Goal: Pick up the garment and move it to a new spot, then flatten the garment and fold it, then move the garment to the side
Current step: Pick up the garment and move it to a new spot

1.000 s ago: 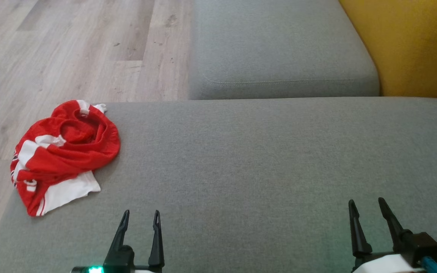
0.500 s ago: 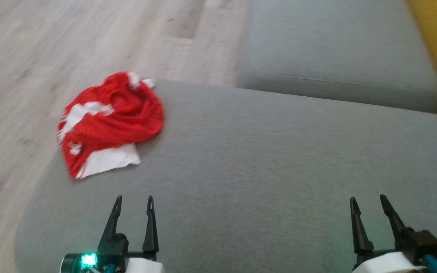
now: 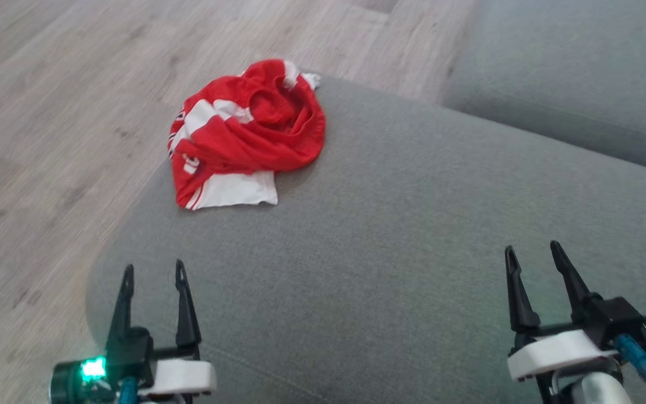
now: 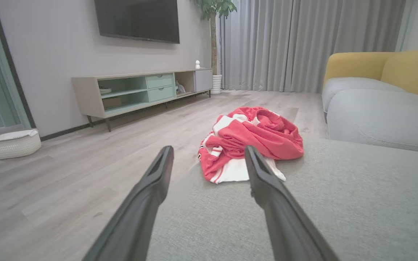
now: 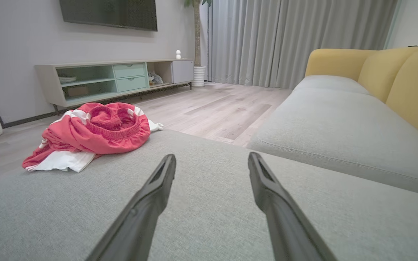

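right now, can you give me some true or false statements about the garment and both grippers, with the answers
1. The garment lies crumpled near a corner of the grey cushion. True.
2. The left gripper is shut on the garment. False: it is open and apart from the garment.
3. The right gripper is open and holds nothing. True.
4. The garment is blue and folded flat. False: it is red and white, in a heap.
5. A white basket stands on the floor. True.

- A grey fabric cushion (image 3: 413, 235) spreads wide across the head view.
- A crumpled red-and-white garment (image 3: 247, 132) lies on it toward 11 o'clock, at the edge beside the wooden floor (image 3: 48, 140).
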{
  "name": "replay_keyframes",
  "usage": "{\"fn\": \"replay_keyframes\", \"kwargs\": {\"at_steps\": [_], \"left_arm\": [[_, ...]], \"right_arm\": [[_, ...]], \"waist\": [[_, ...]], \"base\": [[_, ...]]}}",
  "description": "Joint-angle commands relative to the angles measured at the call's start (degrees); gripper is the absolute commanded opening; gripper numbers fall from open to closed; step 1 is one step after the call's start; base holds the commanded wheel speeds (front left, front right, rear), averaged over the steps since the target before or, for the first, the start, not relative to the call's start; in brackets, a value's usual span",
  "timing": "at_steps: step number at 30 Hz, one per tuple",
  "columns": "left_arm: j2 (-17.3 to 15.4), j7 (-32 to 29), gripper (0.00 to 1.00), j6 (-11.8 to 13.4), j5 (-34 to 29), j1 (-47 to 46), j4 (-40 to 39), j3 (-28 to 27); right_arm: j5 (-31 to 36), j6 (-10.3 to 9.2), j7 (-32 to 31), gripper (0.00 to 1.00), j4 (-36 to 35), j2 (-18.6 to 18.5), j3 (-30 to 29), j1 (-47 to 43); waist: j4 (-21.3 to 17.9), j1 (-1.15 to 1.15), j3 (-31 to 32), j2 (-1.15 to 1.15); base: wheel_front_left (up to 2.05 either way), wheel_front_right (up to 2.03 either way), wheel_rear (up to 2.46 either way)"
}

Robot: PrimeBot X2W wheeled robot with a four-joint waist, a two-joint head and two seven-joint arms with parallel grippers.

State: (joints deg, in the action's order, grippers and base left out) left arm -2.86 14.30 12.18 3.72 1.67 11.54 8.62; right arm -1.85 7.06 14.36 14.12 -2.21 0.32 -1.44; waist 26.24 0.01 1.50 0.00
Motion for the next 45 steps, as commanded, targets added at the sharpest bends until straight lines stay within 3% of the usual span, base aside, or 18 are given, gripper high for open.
{"fn": "replay_keyframes", "kwargs": {"at_steps": [1, 7, 13, 14, 17, 21, 26, 32, 40, 45], "left_arm": [[-0.02, 0.70, 1.00, 0.47, -1.05, -3.30, -2.88, -2.35], [-1.81, 0.70, 1.00, -0.32, -3.55, -8.07, -7.39, -2.07], [-4.75, 0.70, 1.00, -4.85, -2.82, -18.52, -6.89, -1.55], [-6.04, 0.70, 1.00, -7.33, -2.44, -24.49, -3.97, -1.19], [-7.34, 0.68, 1.00, -10.65, -1.98, -34.49, 2.51, -0.54], [-7.98, -1.57, 1.00, -14.25, -0.50, -46.53, 13.31, -0.29], [-7.84, -10.15, 1.00, -17.22, 2.17, -58.33, 29.72, -0.12], [-8.60, -17.33, 1.00, -19.05, 4.95, -66.73, 46.21, 0.46], [-9.93, -18.84, 1.00, -19.56, 6.98, -70.09, 56.83, 1.67], [-12.28, -17.64, 1.00, -15.66, 4.43, -69.99, 59.82, 3.80]], "right_arm": [[0.76, 0.43, 0.63, 1.00, -1.33, -0.66, 1.77, 2.51], [2.97, 0.43, 0.63, 1.00, -1.24, -0.66, 1.23, 2.97], [5.75, 0.43, 0.63, 1.00, -2.18, -0.66, -0.86, 1.72], [7.40, 0.43, 0.63, 1.00, -3.17, -0.66, -2.06, 1.42], [9.79, 0.43, 0.63, 1.00, -4.63, -1.33, -3.11, 1.66], [10.96, 0.43, 0.63, 1.00, -5.62, -4.10, -2.80, 3.30], [11.51, 0.43, 0.63, 1.00, -6.50, -7.61, -2.76, 4.59], [11.72, 0.43, 0.63, 1.00, -7.08, -10.52, -2.83, 4.99], [11.67, 0.43, 0.63, 1.00, -9.17, -12.90, -4.55, 4.89], [11.87, 0.43, 0.63, 1.00, -9.76, -13.42, -4.53, 5.77]], "waist": [[1.29, -0.01, -1.43, 0.00], [3.08, -0.01, -3.68, 0.00], [4.41, -0.01, -5.46, 0.00], [4.57, -0.01, -7.17, 0.00], [3.74, -0.01, -9.99, 0.00], [0.98, -0.01, -13.78, 0.00], [-2.36, -0.01, -17.68, 0.00], [-6.49, -0.01, -21.48, 0.00], [-9.57, -0.01, -26.57, 0.00], [-10.20, -0.01, -28.34, 0.00]], "base": [[0.00, 0.00, 0.00], [0.00, 0.00, 0.00], [0.00, 0.00, 0.00], [0.00, 0.00, 0.00], [0.00, 0.00, 0.00], [0.00, 0.00, 0.00], [0.00, 0.00, 0.00], [0.00, 0.00, 0.00], [0.00, 0.00, 0.00], [0.00, 0.00, 0.00]]}}
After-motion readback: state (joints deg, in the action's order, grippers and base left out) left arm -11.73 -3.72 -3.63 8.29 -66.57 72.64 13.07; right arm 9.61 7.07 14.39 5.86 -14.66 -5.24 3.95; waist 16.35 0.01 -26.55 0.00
